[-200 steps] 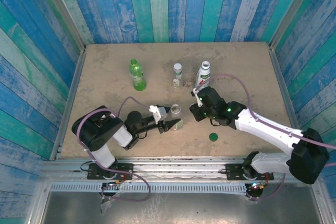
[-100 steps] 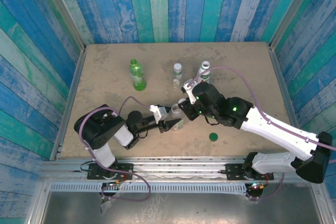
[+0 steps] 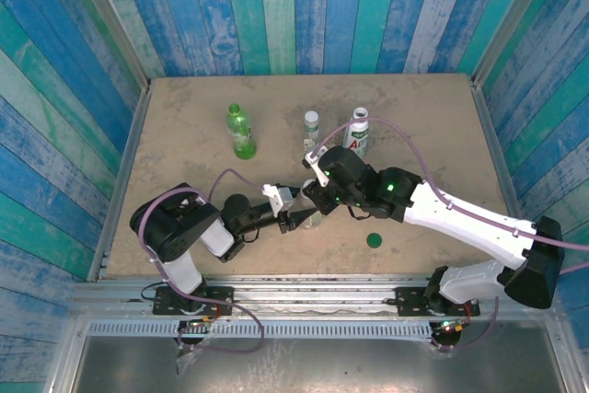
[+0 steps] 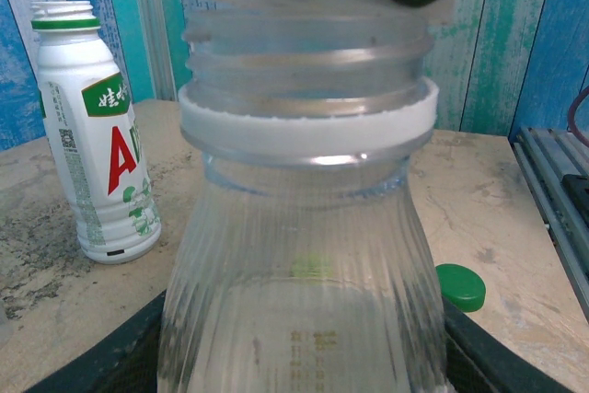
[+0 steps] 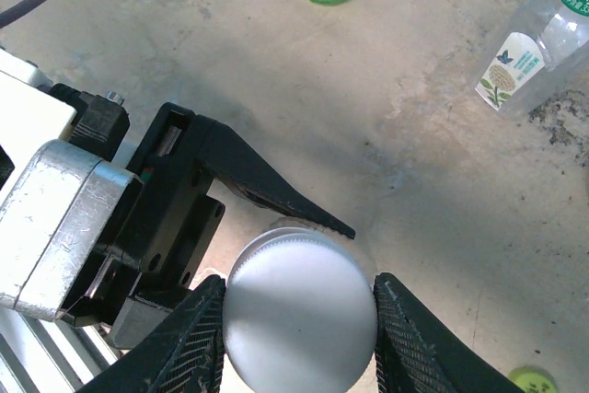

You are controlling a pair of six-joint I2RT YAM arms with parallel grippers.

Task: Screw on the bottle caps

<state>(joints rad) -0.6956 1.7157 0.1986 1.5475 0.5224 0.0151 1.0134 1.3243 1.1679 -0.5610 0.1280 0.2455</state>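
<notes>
A white cap (image 5: 301,306), pinched between the fingers of the right claw (image 5: 301,329), sits directly above the threaded neck of the short clear bottle (image 4: 304,255), which the left claw (image 3: 308,218) clamps by the body and holds upright on the table (image 3: 184,135). Over the last second I watched the right arm swing in from beside the white bottle (image 4: 97,144) to meet the left claw, so cap and neck are now lined up. I judge that twisting it on comes next. Whether the threads have caught I cannot tell. On the cap's rim, just under the right claw, I make out the printed digits "58". Beyond the left claw, the white bottle stands uncapped, with a large red "A" and Chinese characters on a green patch. A dark green cap (image 4: 459,286) lies loose on the table to the other side of that claw. Ahead of the right claw, the tall clear bottle (image 5: 543,34) shows a flower label too small to read.
</notes>
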